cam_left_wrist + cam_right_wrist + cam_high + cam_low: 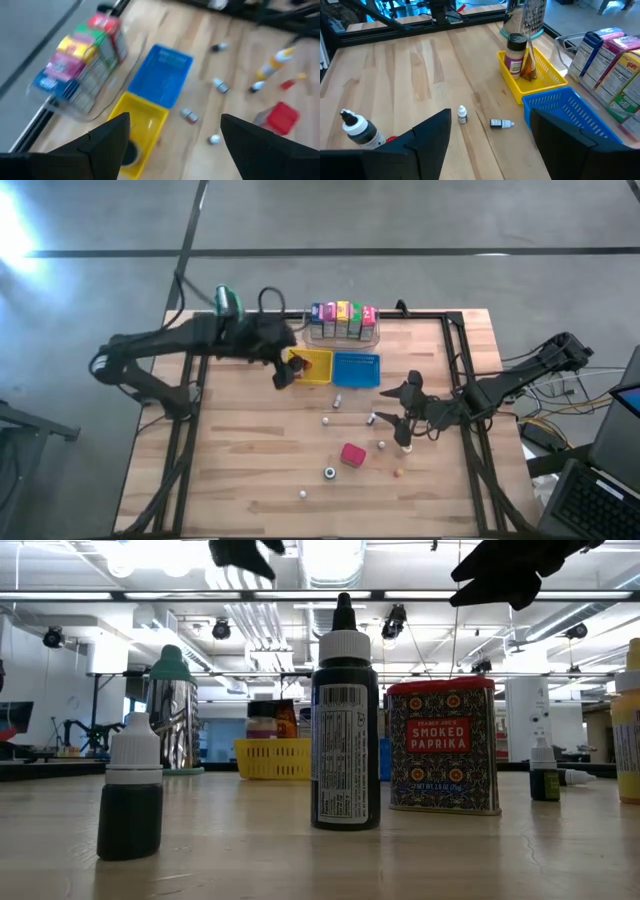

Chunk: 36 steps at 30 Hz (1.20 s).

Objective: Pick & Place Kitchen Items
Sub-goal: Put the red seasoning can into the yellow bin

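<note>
L arm: reaches in from frame left, left claw (284, 370) spread wide, empty, over yellow tray (312, 366) | R arm: from frame right, right claw (396, 415) spread wide, empty, above worktop (250, 450).

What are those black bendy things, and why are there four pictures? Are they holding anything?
Those are two robot arms working at a wooden table. One picture looks down from above, one sits low on the table, and two come from cameras on the arms' wrists.

The left tool hangs over a yellow square tray, which has a purple-labelled jar in it. Next to it sits a blue square tray. Behind them, a clear bin holds colourful cartons.

The right tool hovers over the table near a red paprika tin. Little dropper bottles are scattered about, and the low picture shows a tall dark one with a white cap.

Both tools are open and hold nothing.
</note>
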Available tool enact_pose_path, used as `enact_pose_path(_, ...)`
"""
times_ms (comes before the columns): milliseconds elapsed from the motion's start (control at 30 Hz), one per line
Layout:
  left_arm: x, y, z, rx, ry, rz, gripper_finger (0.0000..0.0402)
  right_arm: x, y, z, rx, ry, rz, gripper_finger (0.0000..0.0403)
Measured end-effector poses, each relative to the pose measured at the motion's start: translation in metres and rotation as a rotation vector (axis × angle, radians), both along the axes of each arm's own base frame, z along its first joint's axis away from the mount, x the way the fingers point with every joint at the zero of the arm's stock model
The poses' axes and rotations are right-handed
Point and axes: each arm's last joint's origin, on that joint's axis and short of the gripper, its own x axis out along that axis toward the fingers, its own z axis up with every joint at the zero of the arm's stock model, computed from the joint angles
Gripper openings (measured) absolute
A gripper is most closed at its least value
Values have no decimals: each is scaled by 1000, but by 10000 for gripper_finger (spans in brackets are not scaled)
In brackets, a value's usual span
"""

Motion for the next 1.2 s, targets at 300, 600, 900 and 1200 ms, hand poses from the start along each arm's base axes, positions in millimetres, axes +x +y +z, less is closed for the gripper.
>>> enact_pose_path(300, -21, -54, -29, 24, -53, -165, 316, 3, -8, 0, -28, 10, -23, 251)
enact_pose_path(600, -23, -71, -75, 207, 1, -90, 316, 0, -9, -5, -72, 74, -11, 227)
enact_pose_path(900, -31, -106, -107, 293, -169, -147, 316, 1, -8, 1, -15, 55, -21, 220)
enact_pose_path(1200, -35, -114, -126, 288, -184, -182, 316, 9, 0, 6, 27, 68, 48, 231)
